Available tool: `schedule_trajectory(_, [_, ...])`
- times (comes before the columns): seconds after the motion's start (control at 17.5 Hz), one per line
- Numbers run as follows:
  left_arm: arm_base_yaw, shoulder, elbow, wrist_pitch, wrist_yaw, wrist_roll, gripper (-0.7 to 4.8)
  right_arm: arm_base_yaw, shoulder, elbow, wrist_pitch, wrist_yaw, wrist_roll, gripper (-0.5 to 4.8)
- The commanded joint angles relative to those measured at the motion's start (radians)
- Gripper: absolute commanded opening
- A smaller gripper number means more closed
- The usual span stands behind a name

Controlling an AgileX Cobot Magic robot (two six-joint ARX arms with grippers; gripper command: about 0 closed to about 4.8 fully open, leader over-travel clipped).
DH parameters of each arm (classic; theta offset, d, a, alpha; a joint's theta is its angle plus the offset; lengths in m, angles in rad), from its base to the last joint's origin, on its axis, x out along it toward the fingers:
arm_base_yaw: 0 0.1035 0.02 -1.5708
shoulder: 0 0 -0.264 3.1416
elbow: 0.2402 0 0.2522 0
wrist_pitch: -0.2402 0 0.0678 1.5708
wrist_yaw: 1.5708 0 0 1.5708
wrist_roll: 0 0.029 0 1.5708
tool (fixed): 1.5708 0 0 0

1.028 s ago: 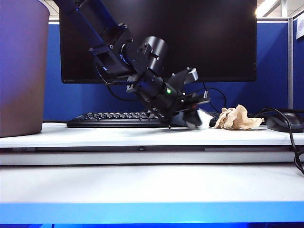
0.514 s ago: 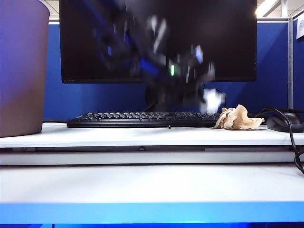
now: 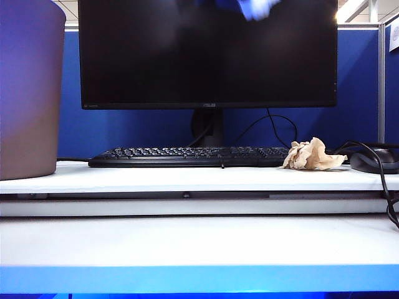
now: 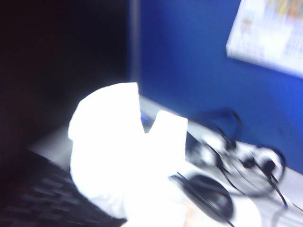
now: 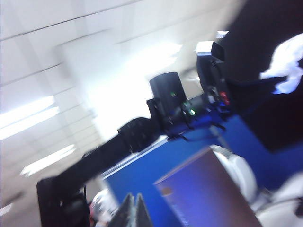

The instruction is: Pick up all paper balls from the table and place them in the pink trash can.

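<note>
Exterior view, near to far: white table (image 3: pixel 187 177) runs across the lower frame, front edge pale; pink trash can (image 3: pixel 28 87) stands at far left on it; tan paper ball (image 3: pixel 312 156) lies right of centre, just beside the right end of the black keyboard (image 3: pixel 187 156); dark mouse (image 3: pixel 374 161) sits further right, cable trailing off the edge; monitor (image 3: pixel 209 53) fills the upper frame behind. Left gripper (image 3: pixel 254 6) barely in frame at top centre, blurred, high above the keyboard, clamped on a white paper ball (image 4: pixel 125 161); that wad fills the middle of the left wrist view, fingers themselves hidden behind it. Right wrist view, tilted and blurred: right gripper (image 5: pixel 134 213) at lower centre, fingers pressed together, nothing between them; beyond it the left arm (image 5: pixel 165 118) raised with the white wad at upper right, in front of the monitor.
</note>
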Motion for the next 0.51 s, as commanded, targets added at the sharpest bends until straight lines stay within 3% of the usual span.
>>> schedule_trajectory(0.06, [0.0,-0.21,0.005,-0.135,-0.139,0.085,-0.06,0.001,-0.001,0.003,0.047,-0.197,0.016,-0.05])
schedule_trajectory(0.23, [0.0,-0.372,0.005,-0.307,-0.374,0.208,-0.06,0.002,-0.001,0.003,0.048,-0.233,0.036,-0.05])
schedule_trajectory(0.29, [0.0,-0.449,0.005,-0.427,-0.53,0.257,-0.06,0.002,-0.001,0.003,0.049,-0.233,0.036,-0.05])
schedule_trajectory(0.51, [0.011,-0.567,0.004,-0.684,-0.852,0.288,-0.06,0.001,-0.001,0.003,0.046,-0.24,0.026,-0.05])
